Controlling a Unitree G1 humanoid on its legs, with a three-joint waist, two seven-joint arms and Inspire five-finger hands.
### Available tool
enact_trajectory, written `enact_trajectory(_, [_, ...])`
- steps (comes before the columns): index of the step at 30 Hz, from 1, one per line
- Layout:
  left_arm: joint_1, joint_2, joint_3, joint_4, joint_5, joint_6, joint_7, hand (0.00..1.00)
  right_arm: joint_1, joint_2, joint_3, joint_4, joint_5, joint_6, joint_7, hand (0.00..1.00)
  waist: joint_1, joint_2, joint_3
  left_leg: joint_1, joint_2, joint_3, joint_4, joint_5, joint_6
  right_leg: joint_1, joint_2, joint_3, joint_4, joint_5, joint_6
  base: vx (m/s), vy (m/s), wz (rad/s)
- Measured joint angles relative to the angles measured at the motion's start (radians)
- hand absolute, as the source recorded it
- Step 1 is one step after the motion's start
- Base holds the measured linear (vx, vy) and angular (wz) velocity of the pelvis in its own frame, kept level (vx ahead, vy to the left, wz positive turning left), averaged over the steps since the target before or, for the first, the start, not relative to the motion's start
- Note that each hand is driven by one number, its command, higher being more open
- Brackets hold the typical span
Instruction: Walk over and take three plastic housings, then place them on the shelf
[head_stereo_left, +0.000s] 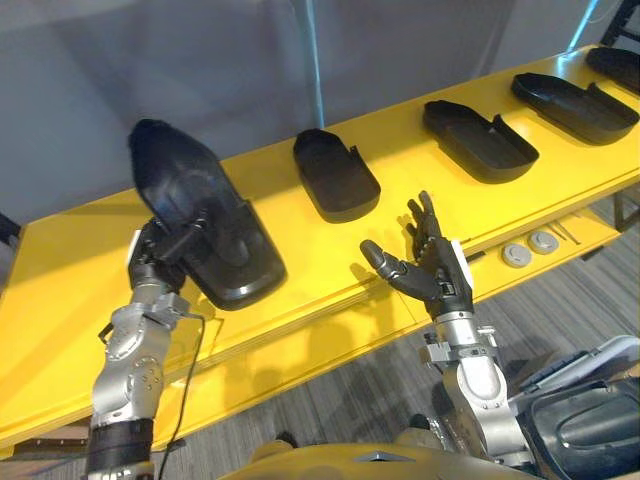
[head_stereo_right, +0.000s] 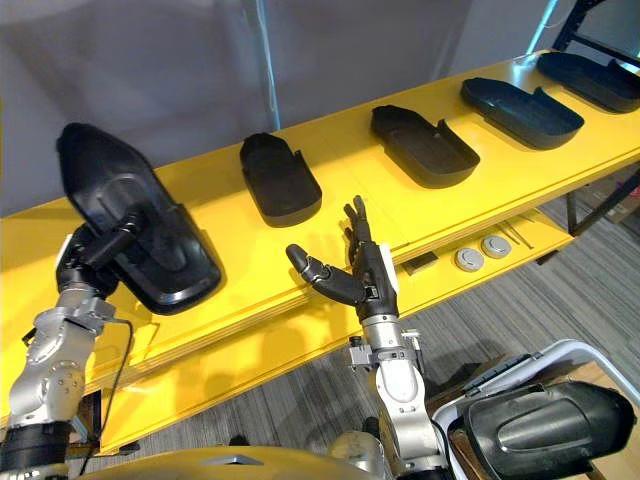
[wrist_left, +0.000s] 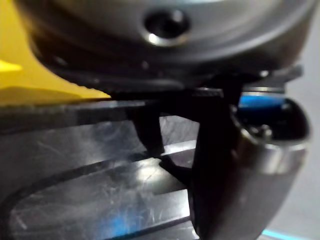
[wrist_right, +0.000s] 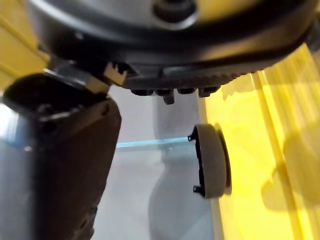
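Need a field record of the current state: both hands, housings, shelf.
left robot hand: shut on held housing, fingers on its near rim
held housing: black plastic, tilted, far end raised above yellow shelf
right robot hand: open, empty, by the shelf's front edge
shelved housings: four, lying in a row, apart
white bin: at robot's right, holds a spare housing

Likely a workshop: yellow shelf (head_stereo_left: 60, 290) (black housings (head_stereo_left: 335, 175) lined up).
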Motion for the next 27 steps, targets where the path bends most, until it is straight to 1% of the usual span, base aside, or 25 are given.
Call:
enact_trajectory(1, [-0.011, 0.013, 0.026, 0.037, -0.011, 0.000, 0.002, 0.00, 0.020, 0.006, -0.023, -0.002, -0.041, 0.000, -0.051, 1.00, -0.002, 0.000, 0.000, 0.011, 0.000, 0.014, -0.008, 0.000, 0.000, 0.000, 0.002, 0.011, -0.001, 0.000, 0.000, 0.03, 0.015, -0.25])
enact_trajectory(2, [-0.016, 0.019, 0.038, 0.052, -0.016, 0.001, 0.003, 0.00, 0.031, 0.009, -0.042, -0.003, -0.063, 0.000, -0.078, 1.00, -0.003, 0.001, 0.000, 0.015, 0.000, 0.019, -0.011, 0.000, 0.000, 0.000, 0.003, 0.017, -0.002, 0.000, 0.000, 0.03, 0.013, -0.25])
enact_trajectory(4, [-0.026, 0.065, 0.068, 0.109, -0.039, 0.008, 0.002, 0.00, 0.080, 0.019, -0.154, 0.005, -0.109, 0.000, -0.159, 1.00, -0.009, 0.004, 0.002, 0.029, 0.000, 0.035, -0.024, 0.001, -0.002, -0.002, 0.007, 0.034, -0.004, 0.000, 0.000, 0.03, 0.006, -0.17])
enact_trajectory(5, [-0.028, 0.077, 0.079, 0.122, -0.043, 0.018, 0.001, 0.00, 0.089, 0.020, -0.187, 0.017, -0.124, -0.003, -0.181, 1.00, -0.012, 0.006, 0.002, 0.030, 0.000, 0.036, -0.025, 0.001, -0.002, -0.002, 0.007, 0.034, -0.005, 0.000, 0.000, 0.02, -0.001, -0.11])
enact_trajectory(7, [-0.049, 0.116, 0.125, 0.196, -0.059, 0.056, -0.002, 0.00, 0.105, 0.019, -0.306, 0.096, -0.133, -0.011, -0.242, 1.00, -0.024, 0.013, 0.005, 0.046, 0.000, 0.052, -0.038, 0.003, -0.004, -0.002, 0.011, 0.050, -0.006, 0.000, 0.000, 0.01, -0.004, -0.17])
enact_trajectory(8, [-0.050, 0.126, 0.136, 0.215, -0.069, 0.068, -0.003, 0.00, 0.111, 0.018, -0.329, 0.121, -0.133, -0.012, -0.252, 1.00, -0.029, 0.015, 0.004, 0.047, 0.001, 0.055, -0.038, 0.003, -0.004, -0.002, 0.013, 0.054, -0.007, 0.000, 0.000, 0.00, -0.004, -0.17])
enact_trajectory(10, [-0.065, 0.174, 0.148, 0.291, -0.077, 0.110, -0.015, 0.00, 0.151, 0.015, -0.375, 0.192, -0.134, -0.017, -0.279, 1.00, -0.045, 0.025, 0.002, 0.049, 0.002, 0.062, -0.045, 0.003, -0.005, -0.003, 0.015, 0.060, -0.010, -0.001, 0.000, -0.01, -0.010, -0.08])
enact_trajectory(11, [-0.068, 0.185, 0.148, 0.312, -0.077, 0.115, -0.023, 0.00, 0.163, 0.013, -0.375, 0.208, -0.135, -0.017, -0.281, 1.00, -0.050, 0.028, 0.002, 0.050, 0.003, 0.063, -0.045, 0.003, -0.005, -0.003, 0.016, 0.061, -0.010, -0.002, 0.000, -0.01, -0.013, -0.08])
enact_trajectory(12, [-0.078, 0.205, 0.147, 0.354, -0.078, 0.133, -0.042, 0.00, 0.179, 0.009, -0.369, 0.247, -0.150, -0.017, -0.282, 1.00, -0.060, 0.033, 0.002, 0.052, 0.003, 0.068, -0.045, 0.003, -0.006, -0.005, 0.017, 0.066, -0.008, -0.005, -0.002, -0.02, -0.011, -0.11])
enact_trajectory(13, [-0.101, 0.218, 0.146, 0.390, -0.076, 0.156, -0.059, 0.00, 0.194, 0.007, -0.365, 0.289, -0.174, -0.017, -0.282, 1.00, -0.060, 0.035, 0.002, 0.052, 0.004, 0.074, -0.046, 0.003, -0.006, -0.012, 0.017, 0.074, -0.002, -0.009, -0.001, -0.03, -0.011, -0.13])
enact_trajectory(15, [-0.123, 0.241, 0.132, 0.436, -0.074, 0.180, -0.084, 0.00, 0.206, 0.008, -0.344, 0.366, -0.199, -0.016, -0.278, 1.00, -0.062, 0.035, 0.002, 0.053, 0.004, 0.079, -0.050, 0.006, -0.009, -0.019, 0.018, 0.081, 0.007, -0.013, -0.001, -0.03, -0.010, -0.08])
enact_trajectory(17, [-0.139, 0.258, 0.117, 0.467, -0.070, 0.206, -0.107, 0.00, 0.221, 0.009, -0.326, 0.429, -0.209, -0.003, -0.265, 1.00, -0.062, 0.035, 0.002, 0.058, 0.004, 0.081, -0.052, 0.007, -0.010, -0.020, 0.019, 0.083, 0.016, -0.020, -0.001, 0.00, 0.000, 0.00])
enact_trajectory(19, [-0.140, 0.277, 0.104, 0.485, -0.065, 0.230, -0.134, 0.00, 0.240, 0.015, -0.323, 0.458, -0.208, 0.006, -0.238, 1.00, -0.063, 0.035, 0.002, 0.061, 0.005, 0.081, -0.054, 0.007, -0.011, -0.021, 0.019, 0.084, 0.025, -0.027, -0.001, 0.00, 0.000, 0.00])
enact_trajectory(20, [-0.142, 0.298, 0.086, 0.503, -0.044, 0.248, -0.157, 0.00, 0.250, 0.015, -0.324, 0.471, -0.202, 0.015, -0.204, 1.00, -0.064, 0.035, 0.002, 0.061, 0.006, 0.082, -0.055, 0.008, -0.013, -0.030, 0.019, 0.086, 0.040, -0.033, -0.005, 0.00, 0.000, 0.00])
enact_trajectory(22, [-0.149, 0.313, 0.073, 0.518, -0.020, 0.262, -0.171, 0.00, 0.254, 0.015, -0.322, 0.479, -0.197, 0.024, -0.183, 1.00, -0.064, 0.034, 0.003, 0.062, 0.006, 0.081, -0.056, 0.010, -0.015, -0.033, 0.019, 0.085, 0.048, -0.033, -0.003, 0.00, -0.002, 0.02])
enact_trajectory(23, [-0.180, 0.327, 0.054, 0.554, 0.015, 0.278, -0.195, 0.00, 0.242, 0.013, -0.316, 0.512, -0.166, 0.029, -0.150, 1.00, -0.062, 0.031, 0.002, 0.063, 0.007, 0.080, -0.056, 0.012, -0.014, -0.033, 0.019, 0.082, 0.055, -0.033, -0.004, 0.00, -0.006, 0.04])
enact_trajectory(25, [-0.203, 0.354, 0.028, 0.580, 0.031, 0.284, -0.212, 0.00, 0.224, 0.006, -0.302, 0.540, -0.150, 0.029, -0.113, 1.00, -0.061, 0.026, 0.001, 0.063, 0.007, 0.078, -0.056, 0.014, -0.014, -0.032, 0.019, 0.081, 0.055, -0.033, -0.004, -0.01, -0.004, 0.02])
enact_trajectory(27, [-0.236, 0.383, -0.006, 0.617, 0.087, 0.285, -0.231, 0.00, 0.204, -0.014, -0.278, 0.583, -0.108, 0.033, -0.057, 1.00, -0.061, 0.018, -0.002, 0.063, 0.007, 0.071, -0.056, 0.017, -0.013, -0.032, 0.019, 0.079, 0.057, -0.033, -0.004, -0.02, -0.007, 0.01])
